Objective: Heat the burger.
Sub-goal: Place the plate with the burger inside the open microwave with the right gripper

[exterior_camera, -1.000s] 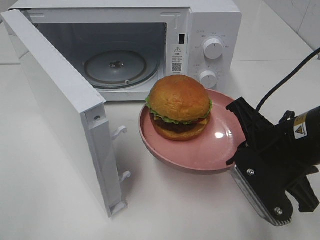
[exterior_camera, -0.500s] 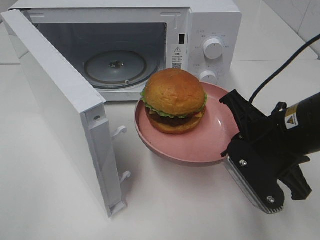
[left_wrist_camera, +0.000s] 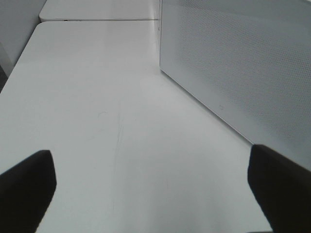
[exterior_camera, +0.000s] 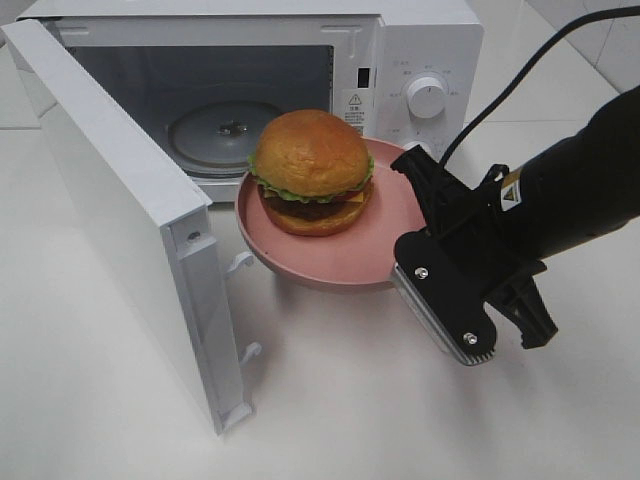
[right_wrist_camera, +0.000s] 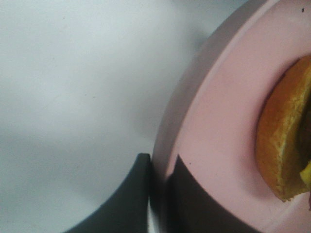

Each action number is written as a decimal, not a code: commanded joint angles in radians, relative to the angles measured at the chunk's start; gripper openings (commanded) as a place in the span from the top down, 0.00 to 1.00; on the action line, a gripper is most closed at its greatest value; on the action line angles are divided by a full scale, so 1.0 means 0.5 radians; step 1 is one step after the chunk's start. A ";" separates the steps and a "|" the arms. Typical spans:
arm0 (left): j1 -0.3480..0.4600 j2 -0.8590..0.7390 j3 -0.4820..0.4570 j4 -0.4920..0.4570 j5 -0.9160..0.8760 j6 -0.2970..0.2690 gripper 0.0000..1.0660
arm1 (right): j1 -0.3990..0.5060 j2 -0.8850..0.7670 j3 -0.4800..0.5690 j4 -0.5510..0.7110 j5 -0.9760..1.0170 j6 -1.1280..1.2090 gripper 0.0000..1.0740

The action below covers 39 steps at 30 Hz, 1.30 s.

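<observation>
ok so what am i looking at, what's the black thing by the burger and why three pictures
This is a robot with two arms, each ending in a two-fingered clamp called a gripper. The wide picture comes from a camera high over a white table; the other two come from cameras on the arms' wrists. On the table stands a white microwave oven, its door swung open onto a round glass turntable. The black thing is the right gripper, shut on the rim of a round pink plate carrying a burger with a golden-brown bun, in front of the oven's opening. The right wrist picture shows that pinch close up. The left gripper is open and holds nothing; its camera sees table and a white panel, probably the door.
</observation>
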 commanded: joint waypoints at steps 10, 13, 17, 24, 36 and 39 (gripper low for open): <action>0.004 -0.038 0.008 0.004 -0.028 -0.012 0.06 | 0.098 0.272 -0.296 0.002 -0.144 -0.014 1.00; 0.004 -0.038 0.008 0.004 -0.028 -0.012 0.06 | 0.098 0.310 -0.342 0.002 -0.144 -0.014 1.00; 0.004 -0.038 0.008 0.004 -0.028 -0.012 0.06 | 0.098 0.402 -0.456 0.002 -0.134 -0.010 1.00; 0.004 -0.038 0.008 0.004 -0.028 -0.012 0.06 | 0.098 0.494 -0.606 0.002 -0.038 0.042 1.00; 0.004 -0.038 0.008 0.004 -0.028 -0.012 0.06 | 0.098 0.684 -0.956 -0.106 0.130 0.220 1.00; 0.004 -0.038 0.008 0.004 -0.028 -0.012 0.06 | 0.098 0.748 -1.028 -0.116 0.130 0.296 1.00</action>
